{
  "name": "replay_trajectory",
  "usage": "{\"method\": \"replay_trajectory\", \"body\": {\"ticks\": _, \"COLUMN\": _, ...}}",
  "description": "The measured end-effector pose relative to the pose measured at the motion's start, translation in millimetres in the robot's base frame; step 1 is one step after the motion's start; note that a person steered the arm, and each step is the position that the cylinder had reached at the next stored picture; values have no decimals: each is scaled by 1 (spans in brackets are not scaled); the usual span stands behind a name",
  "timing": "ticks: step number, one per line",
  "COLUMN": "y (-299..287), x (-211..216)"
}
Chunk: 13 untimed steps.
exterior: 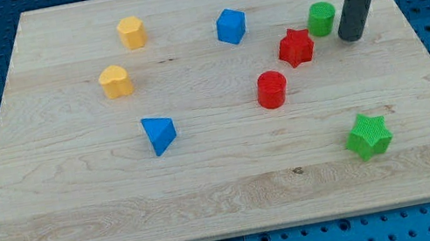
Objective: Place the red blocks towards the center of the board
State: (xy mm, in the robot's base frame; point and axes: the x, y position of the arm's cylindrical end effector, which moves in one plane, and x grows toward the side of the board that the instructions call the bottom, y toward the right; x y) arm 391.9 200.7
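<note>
Now lining up behind the red star.
My tip (350,35), a bare rod with no end effector to clench, is sitting right of the green cylinder (321,18), probably to push the red star (296,47) and red cylinder (272,90), both right of centre, leftward.

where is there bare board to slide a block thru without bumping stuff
Widest free patch: the wooden board along the view's bottom, below the blue triangular block and left of the green star. Also free: the strip between the yellow blocks and the blue cube. Crowded: upper right, where the red star, red cylinder, green cylinder and my tip cluster.
</note>
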Motion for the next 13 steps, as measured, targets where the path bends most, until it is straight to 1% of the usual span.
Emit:
{"method": "replay_trajectory", "body": {"ticks": 3, "y": -57, "x": 7}}
{"method": "replay_trajectory", "body": {"ticks": 5, "y": -69, "x": 37}}
{"method": "replay_trajectory", "body": {"ticks": 6, "y": -49, "x": 52}}
{"method": "replay_trajectory", "body": {"ticks": 7, "y": -61, "x": 76}}
{"method": "replay_trajectory", "body": {"ticks": 8, "y": -19, "x": 76}}
{"method": "replay_trajectory", "body": {"ticks": 9, "y": -2, "x": 56}}
{"method": "replay_trajectory", "body": {"ticks": 10, "y": -12, "x": 27}}
{"method": "replay_trajectory", "body": {"ticks": 11, "y": -32, "x": 9}}
{"method": "replay_trajectory", "body": {"ticks": 12, "y": -53, "x": -4}}
{"method": "replay_trajectory", "body": {"ticks": 13, "y": -65, "x": -6}}
